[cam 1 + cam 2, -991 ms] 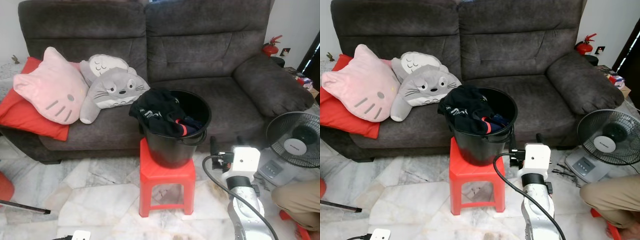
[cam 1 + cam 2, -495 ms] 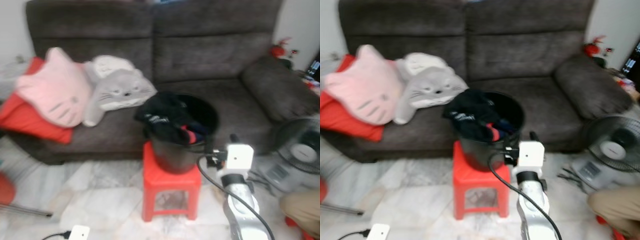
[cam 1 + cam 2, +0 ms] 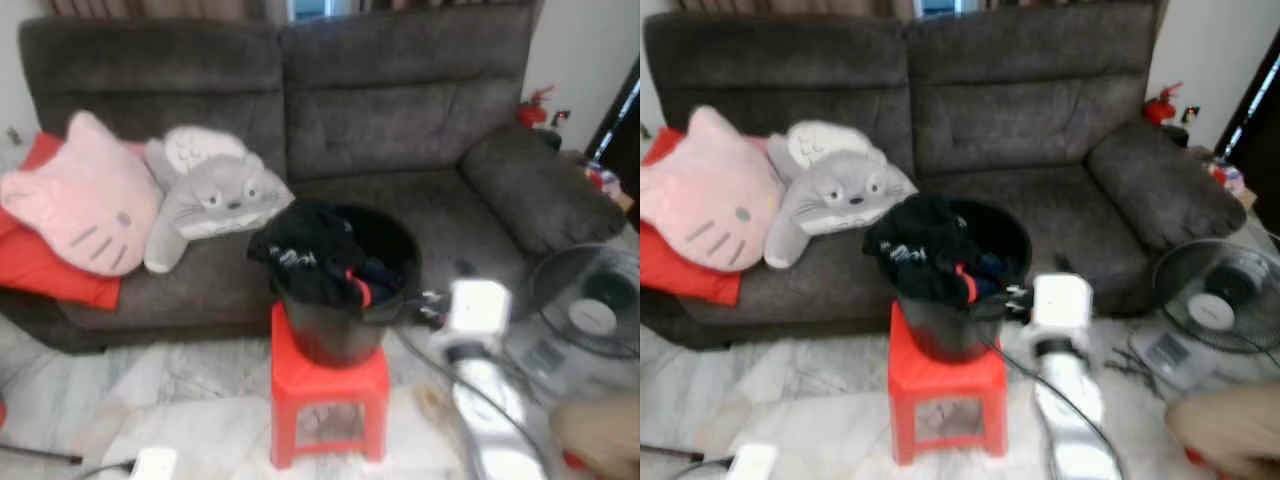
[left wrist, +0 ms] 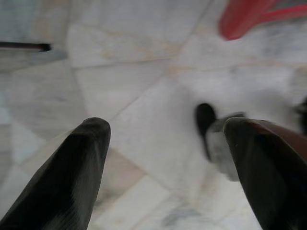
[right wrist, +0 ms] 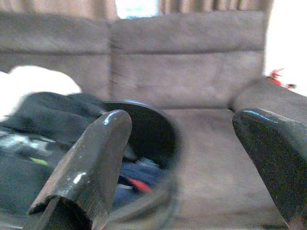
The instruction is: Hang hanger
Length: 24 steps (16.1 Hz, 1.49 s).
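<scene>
Soft indoor daylight, motion blur throughout; bright window glare behind, no harsh shadows

Your bucket (image 3: pixel 345 300) mouth is half blocked: dark clothes (image 3: pixel 310 250) heap over its left rim; right half is open. Fan (image 3: pixel 590 305) stands right of bucket, sofa (image 3: pixel 400 130) just behind.

A: What's up front?
B: Black bucket (image 3: pixel 345 300) of dark clothes (image 3: pixel 310 262) on a red stool (image 3: pixel 328 395), before a grey sofa (image 3: pixel 400 120).
A: Right side?
B: Right arm (image 3: pixel 478 340) blurred beside bucket; fan (image 3: pixel 592 305) by it.
</scene>
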### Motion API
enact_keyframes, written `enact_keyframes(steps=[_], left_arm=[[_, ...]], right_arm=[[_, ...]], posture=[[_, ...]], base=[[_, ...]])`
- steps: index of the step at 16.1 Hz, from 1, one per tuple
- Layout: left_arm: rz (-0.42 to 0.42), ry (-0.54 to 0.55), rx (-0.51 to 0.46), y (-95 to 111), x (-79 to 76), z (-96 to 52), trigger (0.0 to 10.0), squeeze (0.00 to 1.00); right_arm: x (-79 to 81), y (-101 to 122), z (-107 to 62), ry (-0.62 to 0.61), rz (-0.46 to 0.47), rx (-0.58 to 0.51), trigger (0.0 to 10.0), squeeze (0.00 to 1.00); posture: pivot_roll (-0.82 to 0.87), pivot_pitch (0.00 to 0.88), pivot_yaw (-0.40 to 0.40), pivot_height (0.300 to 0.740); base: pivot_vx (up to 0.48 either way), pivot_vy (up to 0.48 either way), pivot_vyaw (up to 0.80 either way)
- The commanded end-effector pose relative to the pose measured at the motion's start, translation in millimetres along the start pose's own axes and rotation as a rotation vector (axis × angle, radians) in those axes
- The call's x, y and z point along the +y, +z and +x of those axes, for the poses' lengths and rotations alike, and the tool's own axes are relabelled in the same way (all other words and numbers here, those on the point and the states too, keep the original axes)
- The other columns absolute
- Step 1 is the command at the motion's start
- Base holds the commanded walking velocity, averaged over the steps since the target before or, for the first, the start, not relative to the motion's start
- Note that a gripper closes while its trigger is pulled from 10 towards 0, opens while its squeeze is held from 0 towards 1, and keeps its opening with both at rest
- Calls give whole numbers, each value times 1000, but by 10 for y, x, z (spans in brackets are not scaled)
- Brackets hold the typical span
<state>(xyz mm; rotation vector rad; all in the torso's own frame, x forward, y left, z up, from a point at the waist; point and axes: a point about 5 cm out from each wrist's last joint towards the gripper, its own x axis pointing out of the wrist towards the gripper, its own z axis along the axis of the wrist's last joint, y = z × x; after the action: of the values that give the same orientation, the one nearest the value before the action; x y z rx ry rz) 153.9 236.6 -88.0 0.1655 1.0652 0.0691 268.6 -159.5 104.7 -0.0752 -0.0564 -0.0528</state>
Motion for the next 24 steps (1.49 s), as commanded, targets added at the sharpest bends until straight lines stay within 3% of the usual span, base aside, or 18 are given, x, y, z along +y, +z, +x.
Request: enact_keyframes(steps=[1,6,12,18,21,24], left_arm=[[3,22,23,-85,102,-22,10000,0],[-4,32,33,-128,145,-34,10000,0],[-7,35,33,-125,168,-36,10000,0],[-3,42,28,-107,188,-36,10000,0],[9,35,32,-96,147,-28,10000,0],[21,30,32,-80,109,-20,10000,0]], right_arm=[[94,87,27,29,24,-27,10000,0],[151,114,26,66,-28,-40,10000,0],[164,110,17,74,6,-33,10000,0],[135,102,-23,68,0,-16,10000,0],[56,8,-66,75,-66,67,10000,0],[-66,-81,-29,195,-350,166,10000,0]], posture=[[-193,0,14,732],[-193,0,18,732],[-196,0,21,732],[-215,0,39,732],[-223,0,49,732],[-232,0,59,732]], base=[[244,0,0],[246,0,273],[249,0,226],[0,0,0],[0,0,0],[0,0,0]])
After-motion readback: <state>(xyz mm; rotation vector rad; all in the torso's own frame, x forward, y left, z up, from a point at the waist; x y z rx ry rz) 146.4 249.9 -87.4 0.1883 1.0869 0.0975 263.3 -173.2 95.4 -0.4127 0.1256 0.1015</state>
